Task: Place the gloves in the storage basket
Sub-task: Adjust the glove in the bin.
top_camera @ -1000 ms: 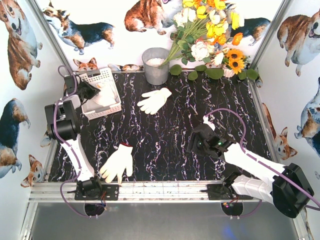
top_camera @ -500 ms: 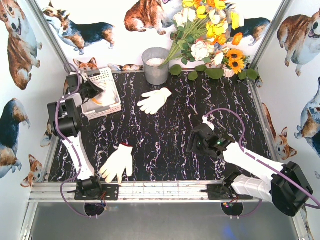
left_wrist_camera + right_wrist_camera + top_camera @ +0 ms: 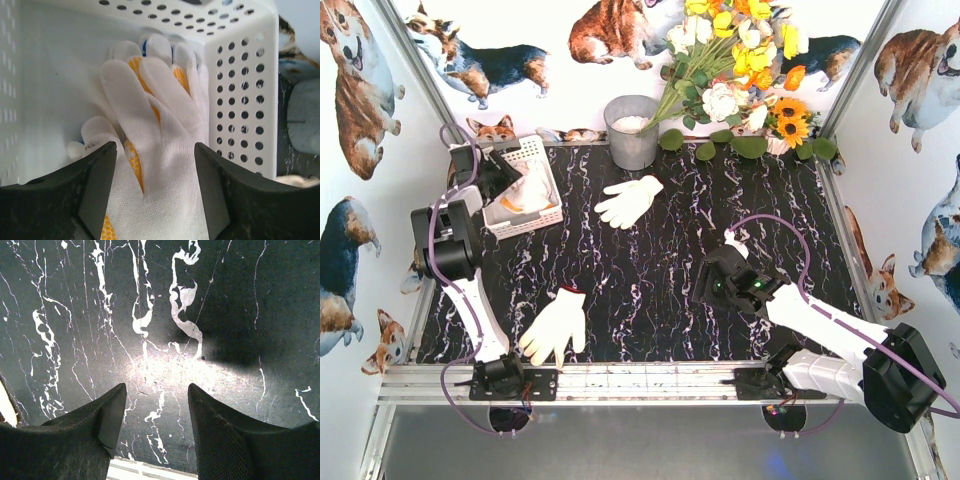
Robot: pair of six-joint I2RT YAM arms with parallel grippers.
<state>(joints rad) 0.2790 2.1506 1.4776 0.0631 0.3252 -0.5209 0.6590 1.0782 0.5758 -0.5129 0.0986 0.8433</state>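
Note:
The white storage basket stands at the table's back left, and my left gripper hovers over it. In the left wrist view the left gripper is open, its jaws set apart on either side of a white glove with orange dots. That glove lies loose on other gloves inside the basket. Two more white gloves lie on the table, one at the back centre and one at the front left. My right gripper is open over bare table, holding nothing.
A grey metal bucket stands behind the centre glove, with a flower bunch at the back right. An aluminium rail runs along the near edge. Printed walls close in both sides.
The left gripper has opened over the basket, and the white glove it held now lies inside. The right arm has not moved.

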